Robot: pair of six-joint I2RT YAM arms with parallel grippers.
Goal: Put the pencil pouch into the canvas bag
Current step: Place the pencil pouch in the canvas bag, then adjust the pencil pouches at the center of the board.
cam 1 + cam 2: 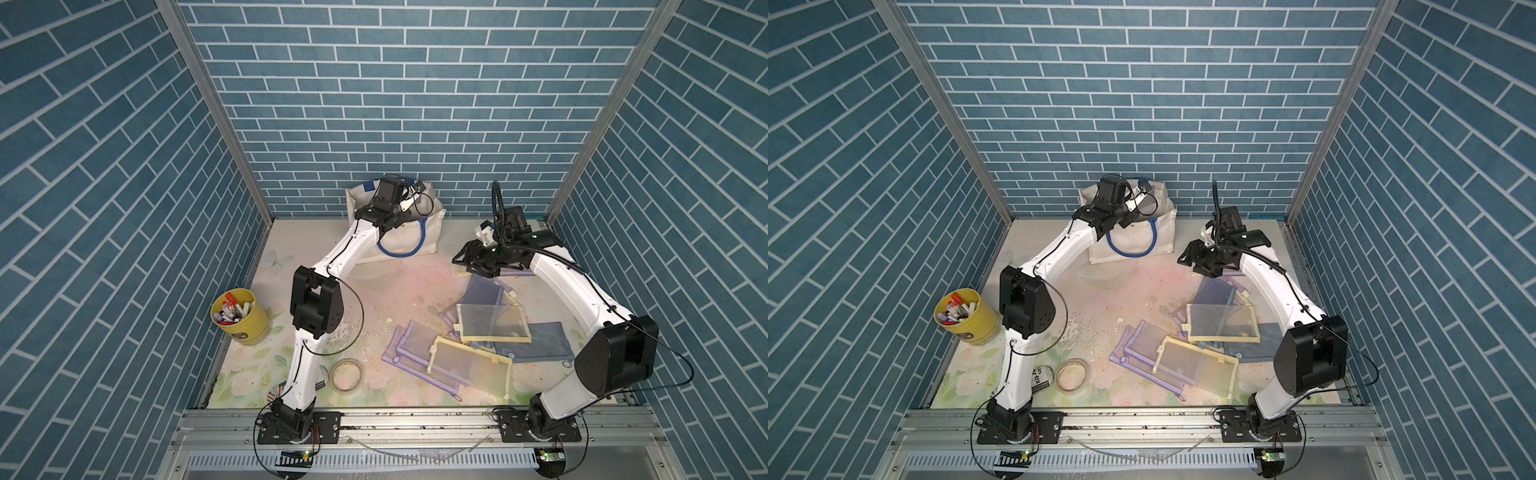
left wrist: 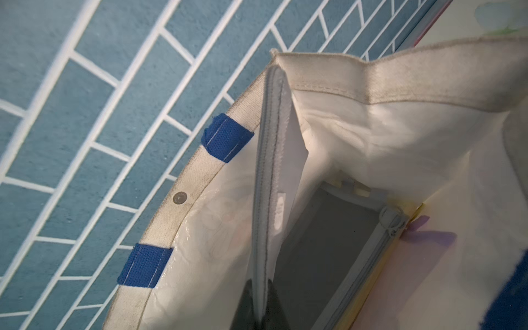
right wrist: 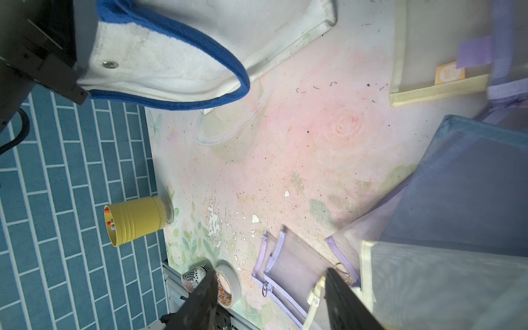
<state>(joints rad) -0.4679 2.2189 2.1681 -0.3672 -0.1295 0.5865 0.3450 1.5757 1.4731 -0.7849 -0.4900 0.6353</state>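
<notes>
Blue brick-print walls (image 1: 415, 104) back the floral tabletop (image 1: 374, 299), the off-white canvas bag (image 1: 415, 245) at its far edge. Inside, the flat white grey-zipped pencil pouch (image 2: 268, 171) could snag the rim or ride out with the left gripper (image 2: 259, 285), whose narrow jaws flank it; clamped or slack, I cannot tell. Upright, its top nears the rim. The right gripper (image 3: 270, 271) gapes empty.

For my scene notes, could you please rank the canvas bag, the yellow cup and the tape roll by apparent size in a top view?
1. canvas bag, clearly largest, even partly hidden.
2. yellow cup.
3. tape roll, smallest, lying flat.
</notes>
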